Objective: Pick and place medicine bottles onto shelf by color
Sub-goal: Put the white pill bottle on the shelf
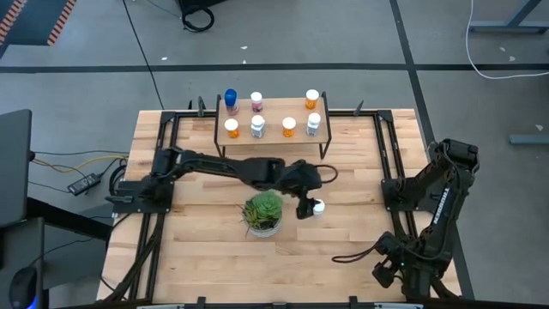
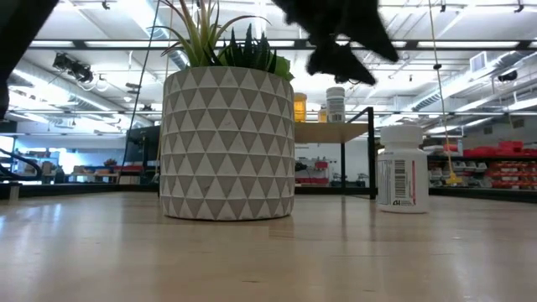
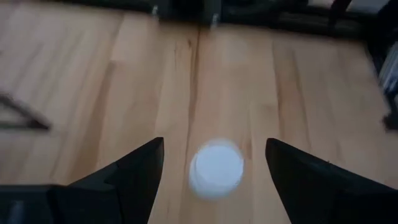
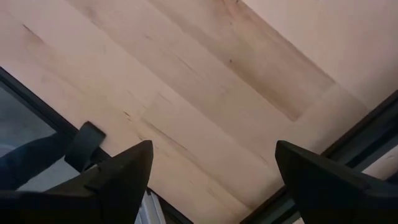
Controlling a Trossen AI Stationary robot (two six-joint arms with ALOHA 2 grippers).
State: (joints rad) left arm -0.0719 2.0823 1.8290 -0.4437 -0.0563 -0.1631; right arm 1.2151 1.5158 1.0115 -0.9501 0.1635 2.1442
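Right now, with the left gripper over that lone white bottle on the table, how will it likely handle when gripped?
The white bottle is probably rigid plastic, so the left gripper's open fingers should close without crushing it. It stands upright, taller than wide, so an off-centre touch might tip it. Once tipped, its round body would likely roll.
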